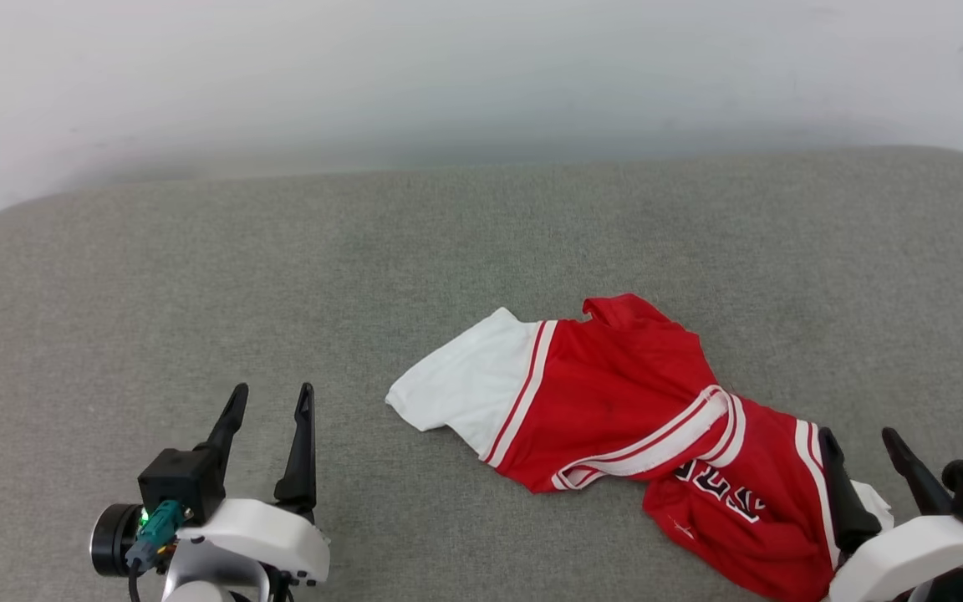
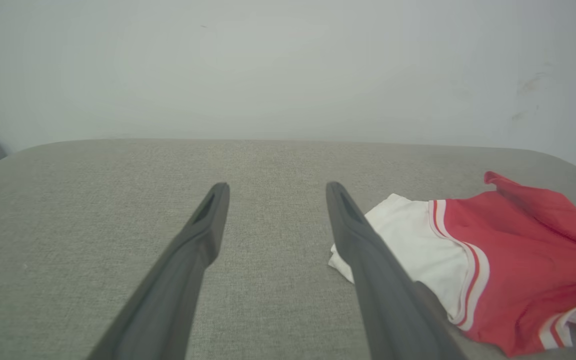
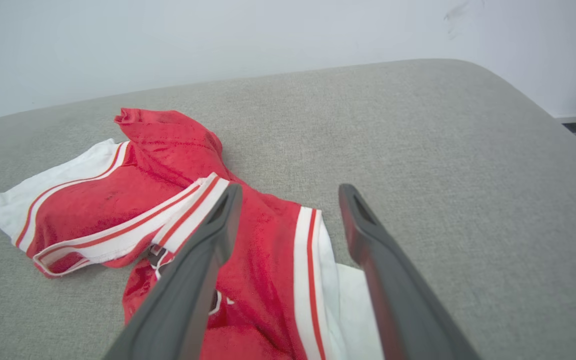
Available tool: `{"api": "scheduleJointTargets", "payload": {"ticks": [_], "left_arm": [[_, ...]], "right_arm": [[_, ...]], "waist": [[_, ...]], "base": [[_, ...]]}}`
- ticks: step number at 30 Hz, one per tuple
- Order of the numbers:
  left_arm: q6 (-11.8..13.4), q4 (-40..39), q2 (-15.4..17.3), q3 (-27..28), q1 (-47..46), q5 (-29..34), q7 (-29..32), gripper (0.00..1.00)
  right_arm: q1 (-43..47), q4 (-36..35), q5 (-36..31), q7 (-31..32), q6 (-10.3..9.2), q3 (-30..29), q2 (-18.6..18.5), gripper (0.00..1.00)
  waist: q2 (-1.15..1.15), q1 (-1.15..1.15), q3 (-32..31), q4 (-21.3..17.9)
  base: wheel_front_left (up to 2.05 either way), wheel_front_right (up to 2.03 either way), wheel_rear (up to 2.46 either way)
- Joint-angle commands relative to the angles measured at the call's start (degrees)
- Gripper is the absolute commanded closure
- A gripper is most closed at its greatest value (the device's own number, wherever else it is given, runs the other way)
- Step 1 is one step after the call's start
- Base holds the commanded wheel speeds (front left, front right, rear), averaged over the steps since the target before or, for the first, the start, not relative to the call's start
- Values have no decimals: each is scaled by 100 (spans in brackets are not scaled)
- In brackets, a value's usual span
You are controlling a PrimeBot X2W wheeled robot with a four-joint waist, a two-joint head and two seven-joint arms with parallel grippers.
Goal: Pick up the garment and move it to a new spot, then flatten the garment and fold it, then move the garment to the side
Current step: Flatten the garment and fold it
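Two sets of jaws are seen open, empty. Garment (image 1: 615, 401) is laid left-far to right-near, ending at right gripper (image 1: 858, 436); left gripper (image 1: 272, 391) well apart.

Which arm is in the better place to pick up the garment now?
Right. The right claw, open, hangs at the near end of the crumpled garment, one finger over the red cloth. The left claw, also open, is apart from the white sleeve.

Bright, even light (soft shadows) — sharp.
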Motion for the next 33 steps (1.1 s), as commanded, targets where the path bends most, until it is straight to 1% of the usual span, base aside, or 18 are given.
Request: {"api": "scheduleJointTargets", "payload": {"ticks": [1, 4, 7, 13, 15, 18, 23, 28, 32, 33], "left_arm": [[34, -3, 27, 15, 90, -17, 26, 0], [101, -36, 74, 30, 184, -9, 89, 0], [173, -76, 147, 33, 287, 33, 184, 0], [240, -234, 300, 45, 345, 80, 364, 0], [200, -271, 365, 8, 248, 91, 462, 0], [53, -285, 471, -94, -9, 48, 817, 0], [-310, -212, 623, -304, -705, -80, 1649, 0], [-697, 13, 696, -575, -1410, -269, 2612, 0], [-898, 281, 701, -811, -1820, -428, 3360, 0], [-957, 427, 723, -906, -1975, -510, 3713, 0]], "right_arm": [[-56, -14, -61, -138, -2, 76, 1, 0], [-96, -101, -141, -481, -3, 252, -9, 0], [-74, -252, -220, -605, -3, 449, 38, 0], [209, -678, -323, -506, -3, 683, 131, 0], [273, -818, -330, -455, -3, 719, 160, 0], [356, -1009, -313, -393, -3, 790, 191, 0], [263, -1134, -273, -271, -3, 837, 219, 0], [78, -1070, -226, -326, -2, 875, 229, 0], [-46, -1010, -158, -377, -3, 900, 231, 0], [-117, -994, -136, -427, -2, 913, 230, 0]], "waist": [[0, 0, -110, 32], [0, 0, -240, 74], [0, 0, -357, 105], [0, 0, -501, 139], [0, 0, -487, 123], [0, 0, -368, 64], [0, 0, -16, -96], [0, 0, 342, -313], [0, 0, 623, -470], [0, 0, 770, -547]], "base": [[0, 0, 0], [0, 0, 0], [0, 0, 0], [0, 0, 0], [0, 0, 0], [0, 0, 0], [0, 0, 0], [0, 0, 0], [0, 0, 0], [0, 0, 0]]}}
